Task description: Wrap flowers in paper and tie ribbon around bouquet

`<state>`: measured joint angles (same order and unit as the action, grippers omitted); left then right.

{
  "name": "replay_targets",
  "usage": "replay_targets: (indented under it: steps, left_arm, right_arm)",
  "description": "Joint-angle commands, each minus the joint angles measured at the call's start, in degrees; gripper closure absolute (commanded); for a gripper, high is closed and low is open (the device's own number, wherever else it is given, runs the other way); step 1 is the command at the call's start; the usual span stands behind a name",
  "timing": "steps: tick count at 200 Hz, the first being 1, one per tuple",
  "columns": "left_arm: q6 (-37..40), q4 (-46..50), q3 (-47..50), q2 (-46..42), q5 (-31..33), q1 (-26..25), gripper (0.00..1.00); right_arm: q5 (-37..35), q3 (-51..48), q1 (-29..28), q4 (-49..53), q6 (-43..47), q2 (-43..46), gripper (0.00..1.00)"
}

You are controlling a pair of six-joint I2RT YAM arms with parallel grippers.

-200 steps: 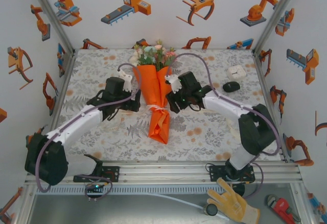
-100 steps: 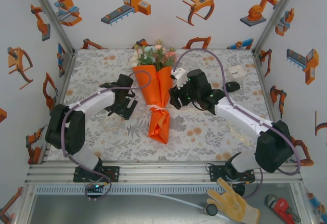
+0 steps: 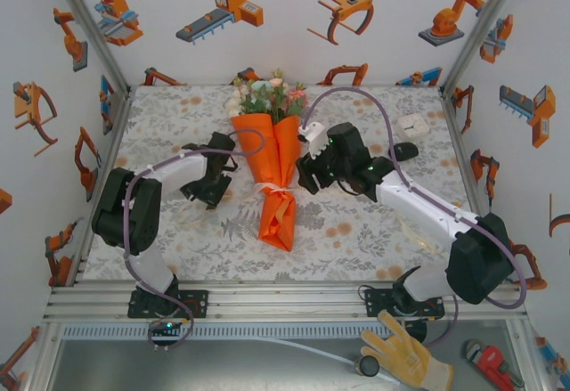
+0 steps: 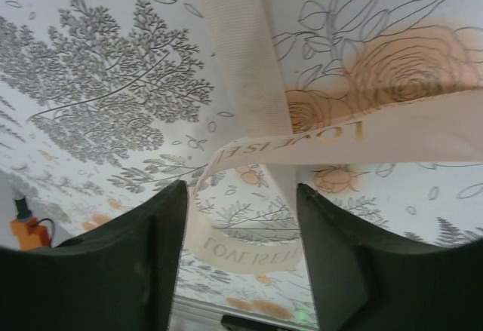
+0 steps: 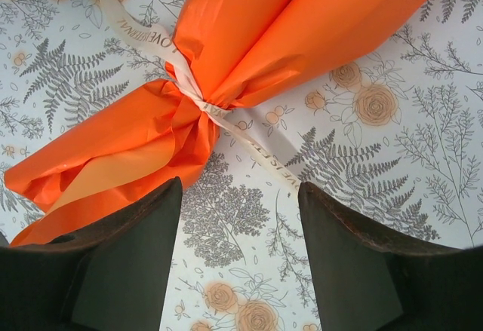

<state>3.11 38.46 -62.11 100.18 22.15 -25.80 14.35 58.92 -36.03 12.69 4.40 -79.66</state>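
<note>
The left gripper [image 4: 240,192] has its jaws apart. Strands of the printed ribbon [image 4: 249,67] cross just ahead of it, and one loop hangs in the gap between its fingers; I cannot tell whether it touches them. The right gripper [image 5: 239,188] is likewise spread and holds nothing above the tabletop [image 5: 392,157]; the bouquet [image 5: 249,29] lies just ahead of it, ribbon tied round its pinched waist, one tail trailing toward the gap.

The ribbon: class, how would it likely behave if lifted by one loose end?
Probably floppy: the ribbon trails limp across the tablecloth. Likely light, being thin and narrow. Pulling may drag the bouquet, which it is tied around.
</note>
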Motion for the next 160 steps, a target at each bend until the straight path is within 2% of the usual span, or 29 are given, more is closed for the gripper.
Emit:
replay_targets:
  steps: [1,24,46,59,98,138,160]
  left_arm:
    - [-2.3,1.6,-0.2,-2.3,3.4,0.3,0.37]
    - [-3.8,-2.6,3.3,-9.9,-1.3,1.1,0.38]
    - [-6.6,-7.1,6.5,-17.6,-13.0,6.0,0.38]
    - [-7.4,-8.3,7.6,-19.6,-16.1,8.7,0.39]
    - [-5.9,-3.0,2.8,-11.2,-16.1,9.1,0.41]
    - [-6.1,-1.2,2.6,-7.6,-10.6,8.7,0.41]
    - [-6.2,-0.6,1.9,-5.6,-5.0,8.7,0.43]
  right_arm:
    - [0.9,0.6,0.0,0.6,0.7,1.2,0.41]
    - [1.0,1.5,0.0,1.7,0.7,0.8,0.41]
    - [1.1,1.7,0.0,2.2,0.9,0.4,0.41]
    - [1.2,1.9,0.0,2.3,0.6,0.3,0.41]
    - [2.0,2.4,0.0,1.6,0.1,-0.2,0.42]
    - [1.8,2.8,0.0,2.4,0.2,-0.2,0.41]
    - [2.3,3.0,0.0,2.5,-0.1,-0.3,0.42]
